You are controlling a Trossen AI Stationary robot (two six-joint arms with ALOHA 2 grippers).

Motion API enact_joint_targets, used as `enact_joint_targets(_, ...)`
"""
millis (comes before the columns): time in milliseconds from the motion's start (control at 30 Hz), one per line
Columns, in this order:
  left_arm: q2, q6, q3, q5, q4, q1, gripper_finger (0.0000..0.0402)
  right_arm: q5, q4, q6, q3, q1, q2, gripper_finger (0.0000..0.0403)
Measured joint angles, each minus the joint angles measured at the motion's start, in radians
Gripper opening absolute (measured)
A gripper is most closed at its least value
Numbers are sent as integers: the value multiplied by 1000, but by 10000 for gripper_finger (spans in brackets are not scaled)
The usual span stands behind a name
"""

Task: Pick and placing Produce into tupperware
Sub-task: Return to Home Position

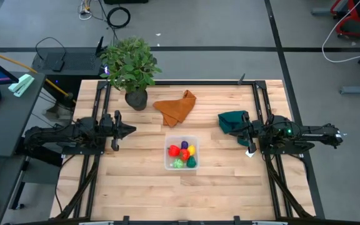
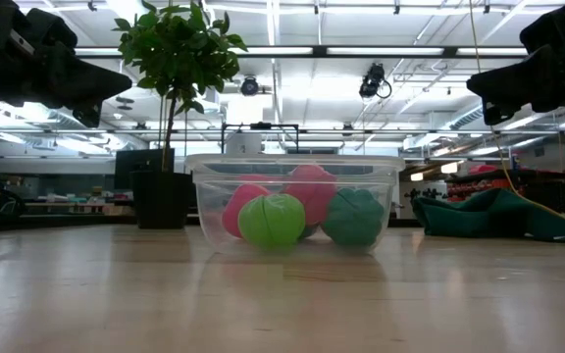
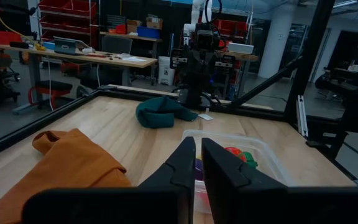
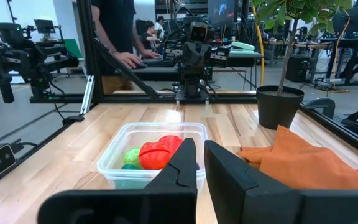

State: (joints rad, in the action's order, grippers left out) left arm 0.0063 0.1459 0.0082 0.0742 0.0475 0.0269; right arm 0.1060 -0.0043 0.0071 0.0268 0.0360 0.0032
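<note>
Now: produce (image 1: 183, 154) inside tupperware (image 1: 169, 164); left gripper (image 1: 130, 130), right gripper (image 1: 243, 133) well clear each side.

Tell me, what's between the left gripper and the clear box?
Nothing: only bare wooden table lies between the left gripper and the tupperware, as the high view shows.

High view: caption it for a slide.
Toy produce sits in the tupperware; left gripper and right gripper wait at the sides.
</note>
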Motion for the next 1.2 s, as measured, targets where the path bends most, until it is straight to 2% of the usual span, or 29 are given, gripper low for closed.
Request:
enact_joint_targets(400, 0, 0, 0, 0, 0, 0, 23, 0, 0, 0, 0, 0, 0, 1)
enact_joint_targets(767, 0, 0, 0, 0, 0, 0, 36, 0, 0, 0, 0, 0, 0, 1)
enact_joint_targets(1200, 0, 0, 0, 0, 0, 0, 22, 0, 0, 0, 0, 0, 0, 1)
